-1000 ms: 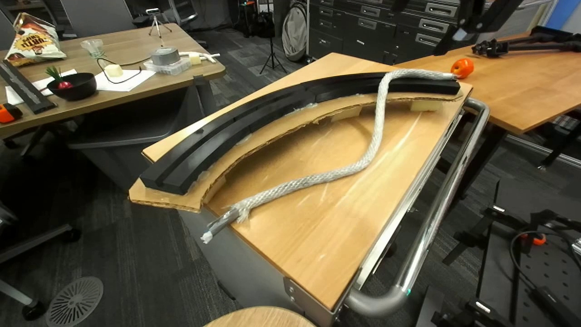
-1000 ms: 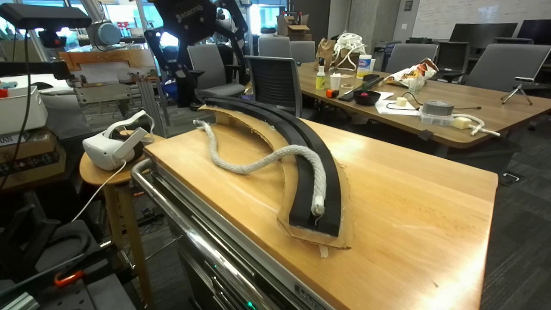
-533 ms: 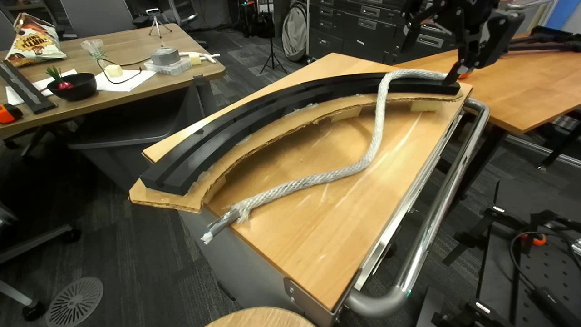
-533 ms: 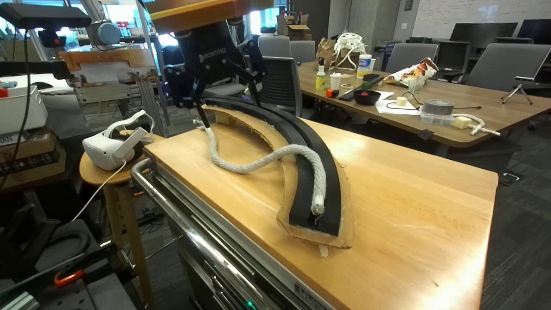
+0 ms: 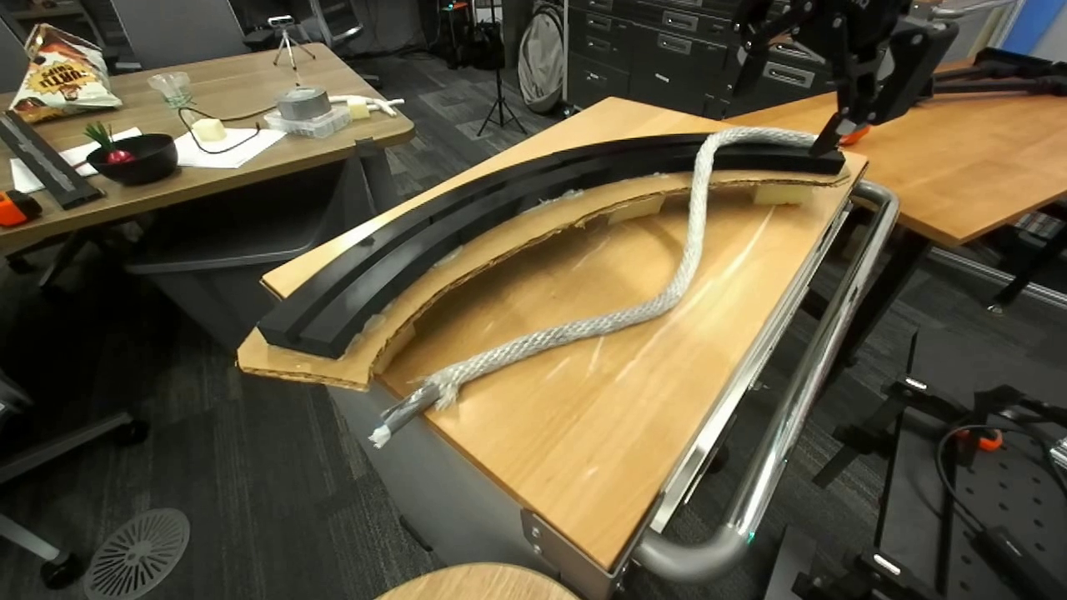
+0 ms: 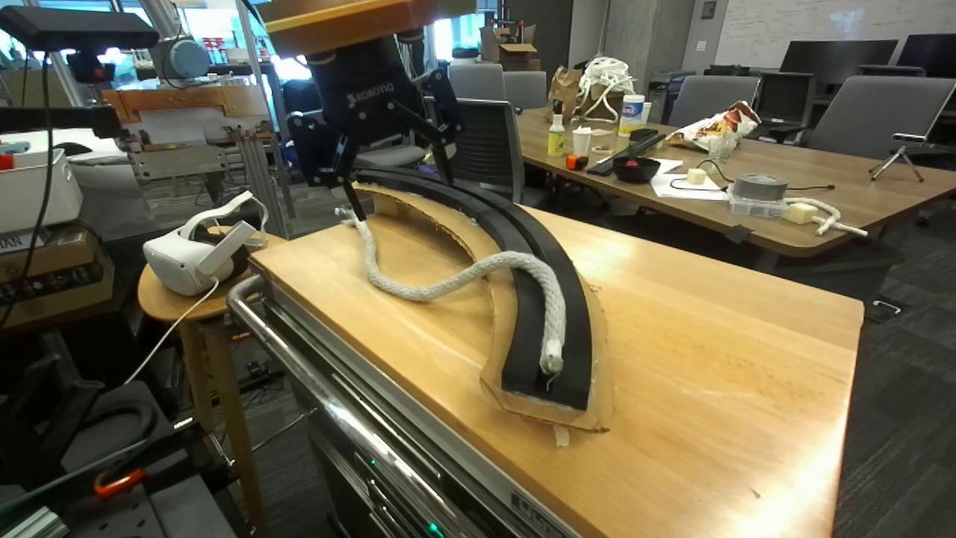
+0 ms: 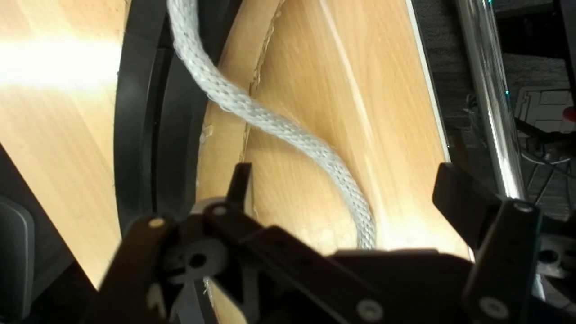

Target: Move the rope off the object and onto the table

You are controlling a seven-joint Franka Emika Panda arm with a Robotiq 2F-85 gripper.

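Headset (image 6: 188, 260): on a stool (image 6: 158, 302), lower than the gripper (image 6: 405, 201).
Bowl (image 6: 637, 173): on a desk (image 6: 821, 162), well apart from the gripper.
Orange item (image 5: 857, 134): partly hidden behind the gripper.

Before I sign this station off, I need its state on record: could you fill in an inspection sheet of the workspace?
Surface: table, wooden, pale streaks, metal rail along one side.
Job's things: rope partly on the black arc, partly on the table, one end jutting past the table's edge; cardboard base under the black arc.
Clutter: chip bag, black bowl and roll of tape, all on a neighbouring desk.
Gripper: open, jaws wide apart, holding nothing; contact with the rope cannot be told.
Cables: white cable hanging from a headset.
Surroundings: stool under the headset, grey chairs, dark drawer cabinet.
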